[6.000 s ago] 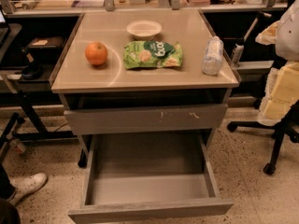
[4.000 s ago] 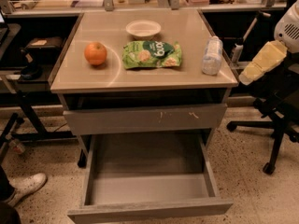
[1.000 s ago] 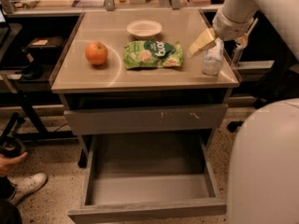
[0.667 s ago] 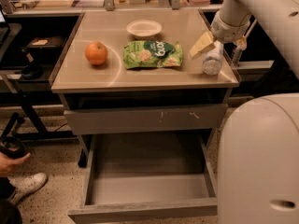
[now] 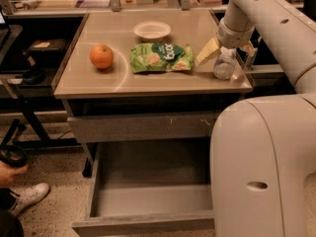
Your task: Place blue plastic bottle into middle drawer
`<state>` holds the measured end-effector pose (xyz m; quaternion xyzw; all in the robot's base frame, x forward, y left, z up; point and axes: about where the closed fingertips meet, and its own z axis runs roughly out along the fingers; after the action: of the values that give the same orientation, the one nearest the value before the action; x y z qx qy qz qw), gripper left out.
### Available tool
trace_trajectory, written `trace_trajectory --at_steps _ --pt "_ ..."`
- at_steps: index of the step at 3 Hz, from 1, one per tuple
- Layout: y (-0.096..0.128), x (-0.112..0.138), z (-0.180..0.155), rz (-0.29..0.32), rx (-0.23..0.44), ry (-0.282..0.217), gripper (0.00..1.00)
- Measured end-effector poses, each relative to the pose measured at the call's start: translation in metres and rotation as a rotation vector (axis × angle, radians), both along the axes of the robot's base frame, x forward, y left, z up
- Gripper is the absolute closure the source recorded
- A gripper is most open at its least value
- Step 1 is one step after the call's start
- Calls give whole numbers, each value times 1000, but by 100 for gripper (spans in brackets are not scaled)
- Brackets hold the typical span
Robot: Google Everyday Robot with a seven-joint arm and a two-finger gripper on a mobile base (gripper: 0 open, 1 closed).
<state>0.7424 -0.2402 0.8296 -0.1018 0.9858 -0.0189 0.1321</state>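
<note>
Shows the blue plastic bottle (image 5: 225, 67) at the right end of the table top (image 5: 94, 80), near the front right corner and directly beneath the gripper (image 5: 227, 52). Finds that gripper reaching down from above on a thick pale arm (image 5: 261, 14), spread open, with one finger on each side of the bottle: a pale yellow finger (image 5: 208, 51) touching or just beside the left flank, a darker one at the right. Impossible to tell about any firm press of pads on plastic. Leaves only the lower part of the bottle in sight: small, clear with a faint blue cast, rounded and glinting, the upper part hidden behind the wrist, so upright or tilted cannot be told. Moving left along the table top, meets a green snack bag (image 5: 161, 57) lying flat just beside the yellow finger, then a round orange-red fruit (image 5: 101, 57) well apart from the bottle, and a shallow white bowl (image 5: 152, 30) behind the bag. Below the table top, shows a shut grey drawer front with pale scratch marks (image 5: 143, 127). Under that, shows the middle drawer (image 5: 148, 201) pulled fully out, grey floor bare, low side walls, right end hidden by the robot's large pale body (image 5: 261, 167). At the far left, on the speckled floor, catches a white shoe (image 5: 29, 196).
</note>
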Motion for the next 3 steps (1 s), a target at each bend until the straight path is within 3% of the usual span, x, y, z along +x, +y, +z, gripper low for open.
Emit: trace_trajectory --at_steps 1,3 --pt "2 7 -8 -3 -6 14 0" --pt "2 8 -8 -3 -6 13 41"
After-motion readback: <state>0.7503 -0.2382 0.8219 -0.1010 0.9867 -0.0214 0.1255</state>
